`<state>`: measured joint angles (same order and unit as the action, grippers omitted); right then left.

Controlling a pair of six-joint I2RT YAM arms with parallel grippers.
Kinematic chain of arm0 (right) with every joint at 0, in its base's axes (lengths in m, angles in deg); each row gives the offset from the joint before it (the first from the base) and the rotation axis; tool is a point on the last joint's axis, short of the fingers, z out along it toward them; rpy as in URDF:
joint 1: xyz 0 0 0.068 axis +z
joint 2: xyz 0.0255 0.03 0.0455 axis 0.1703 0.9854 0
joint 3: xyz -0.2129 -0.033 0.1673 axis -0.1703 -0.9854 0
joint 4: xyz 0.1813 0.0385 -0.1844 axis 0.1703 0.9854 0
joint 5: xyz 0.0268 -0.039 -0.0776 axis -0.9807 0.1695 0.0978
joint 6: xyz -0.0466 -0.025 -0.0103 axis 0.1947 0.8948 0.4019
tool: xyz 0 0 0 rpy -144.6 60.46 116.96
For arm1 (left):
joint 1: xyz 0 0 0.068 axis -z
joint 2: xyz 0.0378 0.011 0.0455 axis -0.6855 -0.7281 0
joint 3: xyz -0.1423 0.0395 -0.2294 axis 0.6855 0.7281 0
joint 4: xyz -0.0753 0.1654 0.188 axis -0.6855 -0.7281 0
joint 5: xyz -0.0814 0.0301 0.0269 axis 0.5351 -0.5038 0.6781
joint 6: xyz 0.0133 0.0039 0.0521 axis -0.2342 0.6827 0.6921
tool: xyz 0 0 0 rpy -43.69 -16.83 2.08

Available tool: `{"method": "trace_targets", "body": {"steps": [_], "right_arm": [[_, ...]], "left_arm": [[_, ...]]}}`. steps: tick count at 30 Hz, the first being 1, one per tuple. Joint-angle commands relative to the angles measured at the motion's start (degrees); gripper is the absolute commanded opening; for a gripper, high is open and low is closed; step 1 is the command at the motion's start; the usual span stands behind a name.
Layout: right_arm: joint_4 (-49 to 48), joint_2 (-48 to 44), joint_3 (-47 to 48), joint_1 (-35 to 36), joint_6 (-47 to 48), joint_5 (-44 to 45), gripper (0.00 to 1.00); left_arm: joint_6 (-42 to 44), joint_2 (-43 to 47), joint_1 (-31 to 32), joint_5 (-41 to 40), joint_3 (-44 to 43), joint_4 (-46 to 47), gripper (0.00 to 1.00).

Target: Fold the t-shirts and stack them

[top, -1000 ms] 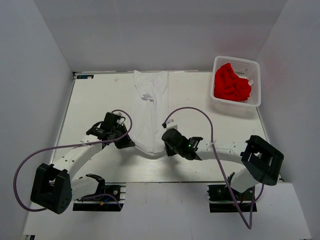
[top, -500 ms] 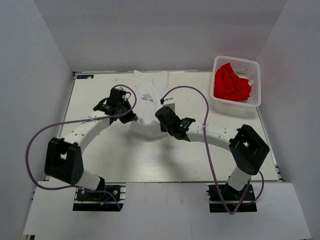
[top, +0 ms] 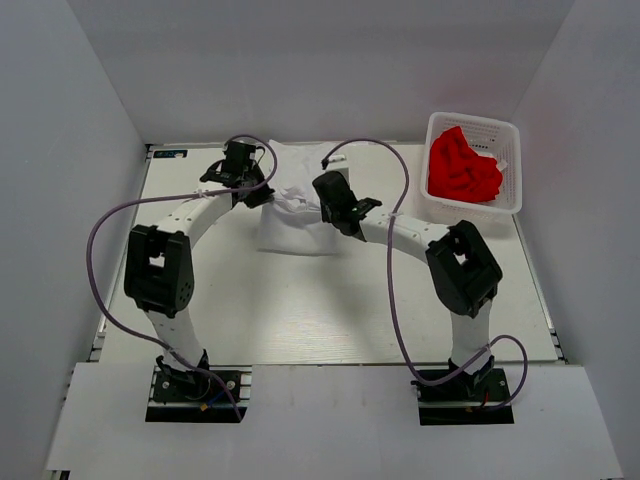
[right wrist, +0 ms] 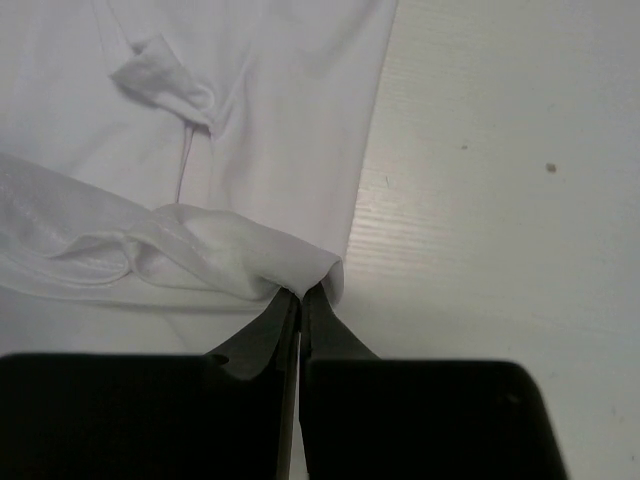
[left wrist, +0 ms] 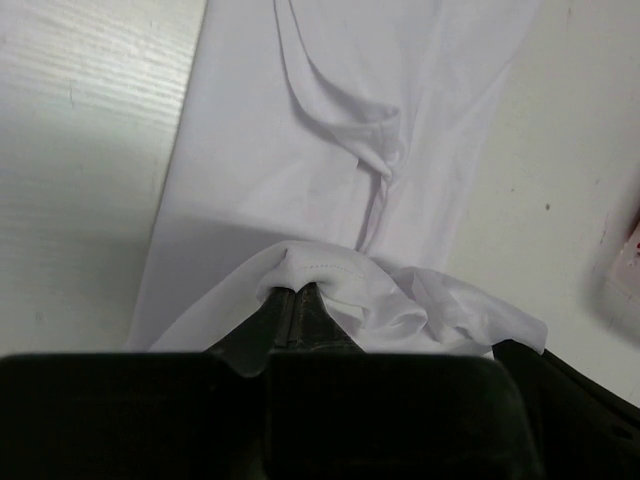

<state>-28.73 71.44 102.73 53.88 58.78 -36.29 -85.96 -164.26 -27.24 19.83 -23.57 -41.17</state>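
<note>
The white t-shirt lies at the far middle of the table, its near part doubled back over its far part. My left gripper is shut on the hem at the shirt's left edge; the pinched cloth bunches over its tips in the left wrist view. My right gripper is shut on the hem at the right edge, with the fold over its tips in the right wrist view. The red t-shirt lies crumpled in the basket.
The white lattice basket stands at the far right corner. Grey walls close in the table on the left, back and right. Purple cables loop over both arms. Both arms reach far out over the table.
Both grippers have carried the shirt's near hem away from the bases toward the collar, folding the shirt over itself. The arms have stretched out.
</note>
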Motion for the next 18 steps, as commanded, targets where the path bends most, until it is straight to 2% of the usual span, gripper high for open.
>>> {"method": "trace_targets", "body": {"steps": [1,8,9,10,11,12,13,14,15,17,18], "right_arm": [[-2.46,2.94,5.58,-1.53,2.57,-2.72,0.00],[-0.62,8.92,12.78,-4.52,2.83,-4.92,0.00],[-0.70,9.36,13.31,-4.78,3.01,-5.45,0.00],[-0.62,10.76,13.75,-5.14,2.92,-5.46,0.01],[-0.70,11.55,14.89,-5.31,2.83,-5.54,0.10],[-0.70,12.00,15.25,-5.66,2.74,-5.02,0.10],[-0.88,14.18,17.95,-6.45,2.74,-4.49,0.12],[-0.97,14.98,19.02,-6.72,2.83,-3.71,0.18],[-0.71,16.03,20.60,-7.85,3.44,-3.79,0.28],[1.74,18.23,25.79,-8.21,4.84,-5.71,0.66],[2.37,17.89,26.49,-8.65,5.11,-7.11,0.74]], "left_arm": [[2.02,-3.02,-0.74,0.10,-4.76,2.35,0.00],[2.55,-10.77,-2.50,2.55,-11.71,1.83,0.00],[2.55,-12.26,-3.02,2.56,-12.76,1.83,0.04],[2.55,-13.14,-3.55,3.69,-14.42,1.83,0.14],[3.24,-14.20,-3.55,3.70,-15.74,2.52,0.30],[3.77,-15.34,-4.07,3.70,-17.50,1.83,0.56],[3.78,-18.22,-4.69,4.40,-21.78,1.30,0.70],[4.47,-19.90,-4.69,4.93,-24.69,-1.49,0.90],[4.48,-21.66,-5.48,4.93,-27.85,-3.25,1.00],[5.36,-25.43,-6.27,6.60,-36.21,-6.16,1.00],[5.97,-25.46,-6.89,7.13,-38.41,-8.43,1.00]]}}
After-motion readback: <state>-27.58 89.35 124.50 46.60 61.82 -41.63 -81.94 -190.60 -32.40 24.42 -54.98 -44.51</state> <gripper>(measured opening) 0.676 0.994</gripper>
